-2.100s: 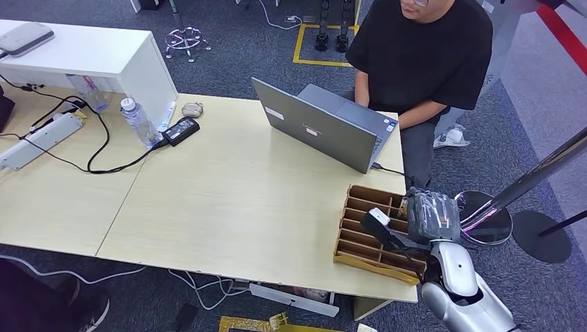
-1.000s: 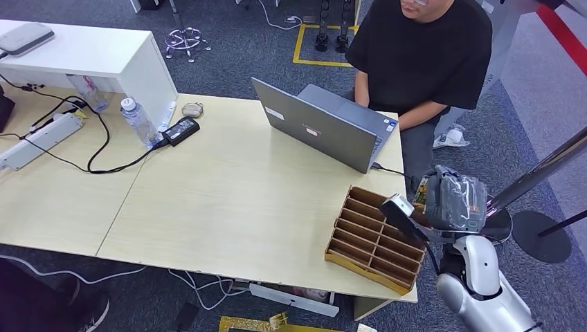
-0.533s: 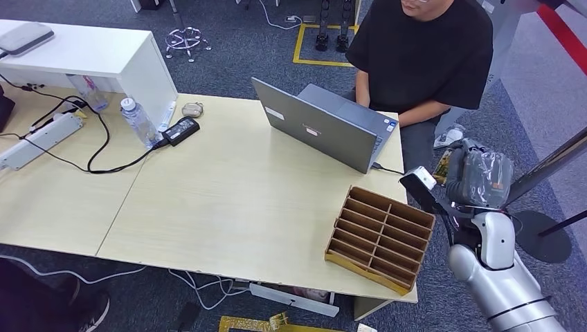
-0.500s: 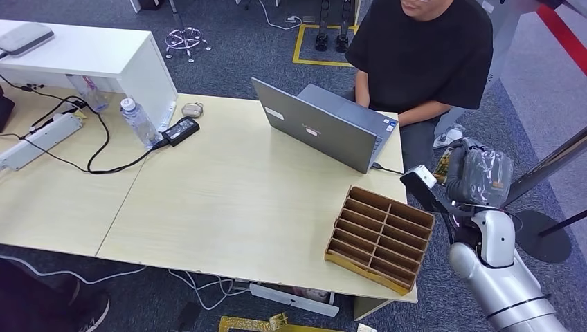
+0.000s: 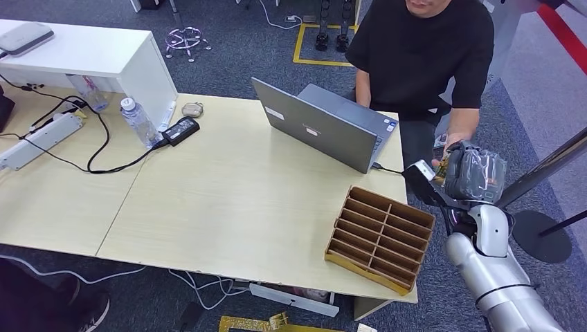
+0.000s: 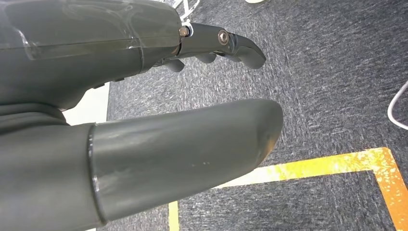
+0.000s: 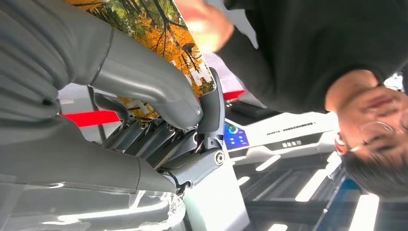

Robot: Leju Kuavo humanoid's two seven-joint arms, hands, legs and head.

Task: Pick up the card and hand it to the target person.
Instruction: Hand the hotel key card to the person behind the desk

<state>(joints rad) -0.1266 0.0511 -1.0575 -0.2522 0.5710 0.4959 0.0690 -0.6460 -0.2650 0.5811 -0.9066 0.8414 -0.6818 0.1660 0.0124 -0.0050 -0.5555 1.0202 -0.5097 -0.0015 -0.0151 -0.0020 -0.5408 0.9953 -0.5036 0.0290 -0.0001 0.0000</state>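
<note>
Right hand (image 5: 472,173) grips the card (image 7: 159,29) (autumn print); person's hand (image 5: 453,144) reaching it. Release left. Left hand (image 6: 144,120) hangs empty, fingers apart.

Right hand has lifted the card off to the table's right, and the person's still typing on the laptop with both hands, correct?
Not quite. The right hand does hold the card, but the person's hand is reaching to the card, not typing on the laptop. The head view shows it.
</note>
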